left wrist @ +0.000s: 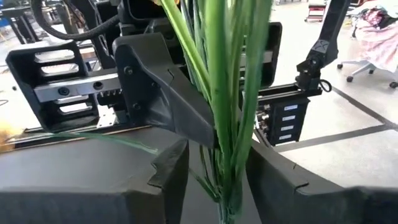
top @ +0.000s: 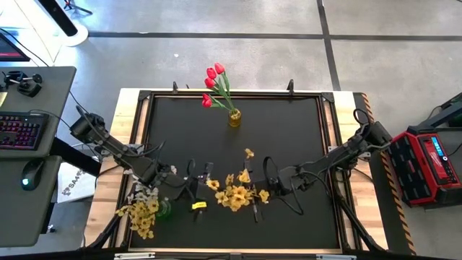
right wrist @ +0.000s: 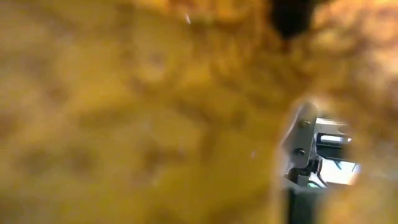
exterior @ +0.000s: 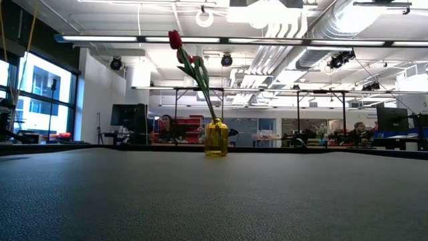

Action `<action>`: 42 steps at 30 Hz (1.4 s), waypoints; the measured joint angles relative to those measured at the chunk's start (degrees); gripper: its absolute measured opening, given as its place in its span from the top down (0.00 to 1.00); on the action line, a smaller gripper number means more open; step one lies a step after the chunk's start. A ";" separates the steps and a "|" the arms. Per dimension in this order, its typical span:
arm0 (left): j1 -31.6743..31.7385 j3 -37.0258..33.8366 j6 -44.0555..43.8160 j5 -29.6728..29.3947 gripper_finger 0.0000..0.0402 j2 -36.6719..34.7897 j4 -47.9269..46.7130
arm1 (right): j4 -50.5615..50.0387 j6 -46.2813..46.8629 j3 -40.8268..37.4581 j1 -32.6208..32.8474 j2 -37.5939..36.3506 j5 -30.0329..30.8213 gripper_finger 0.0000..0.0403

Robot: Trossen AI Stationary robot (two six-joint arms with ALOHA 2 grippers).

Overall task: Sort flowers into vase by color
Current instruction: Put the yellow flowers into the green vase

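I am working both arms near the worktop's [top: 289, 123] front edge. My left gripper [top: 175, 178] is standing partly open around green stems [left wrist: 233, 112] that run upright between my fingers [left wrist: 168, 180], their long axis crossing the gap; whether I am truly pinching them I cannot tell. My right gripper [top: 268, 189] is closing fully, buried in the yellow blossoms [top: 237, 193] at front centre, probably on their stems. More yellow and pale blossoms [top: 142, 211] are sitting at the front left corner. The red tulips [top: 214, 83] are already standing in the yellow vase [top: 234, 118] by the far edge.
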 joint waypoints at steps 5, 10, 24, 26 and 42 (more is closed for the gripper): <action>0.06 0.00 -0.01 1.17 0.76 0.00 0.12 | -0.37 0.01 0.00 0.00 0.00 -0.05 1.00; 0.05 0.00 -0.01 1.52 0.88 0.00 0.23 | -0.31 0.00 0.00 0.00 0.00 -0.05 0.94; -2.93 0.00 3.04 -4.31 0.98 -0.28 -2.32 | -6.71 -3.03 0.00 6.11 -7.74 8.12 0.47; -3.90 0.00 3.86 -6.07 0.98 -0.67 -2.59 | -10.65 -3.00 0.00 8.60 -10.00 13.77 0.46; -7.60 0.07 11.47 -0.22 0.98 -4.33 6.15 | -16.53 2.11 -0.02 16.09 -3.85 23.29 0.48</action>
